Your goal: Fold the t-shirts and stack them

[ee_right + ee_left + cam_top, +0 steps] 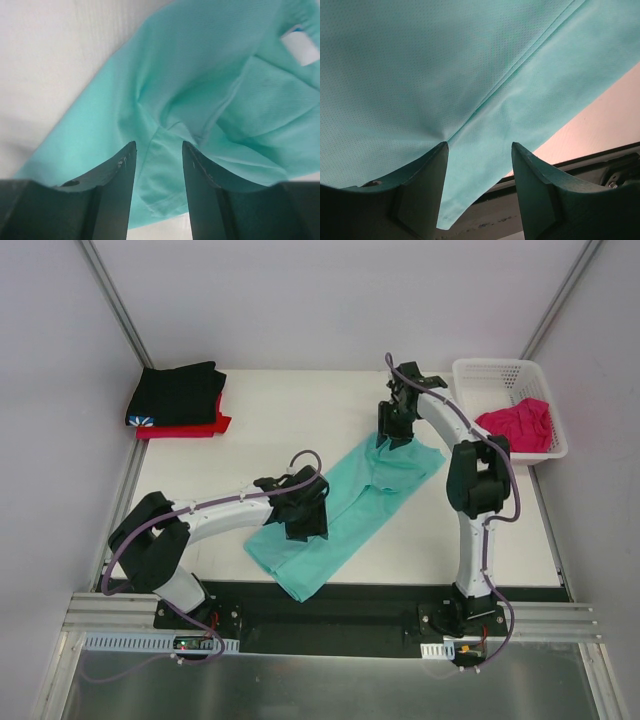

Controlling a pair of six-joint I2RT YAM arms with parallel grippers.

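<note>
Over at the table's [300,410] far right corner, the white basket [470,368] holds the crumpled pink shirt [520,423] and nothing else that shows. The teal shirt [350,510] lies spread slantwise across the middle of the table, outside the basket. The left gripper [480,145] sits low over its near half, fingers apart, gripping nothing, with a seam running up to one fingertip. The right gripper [158,142] is at the shirt's far end, fingers likewise parted, with bunched cloth beneath the gap. At the far left corner the folded black shirt [180,392] rests on the red shirt [205,427].
</note>
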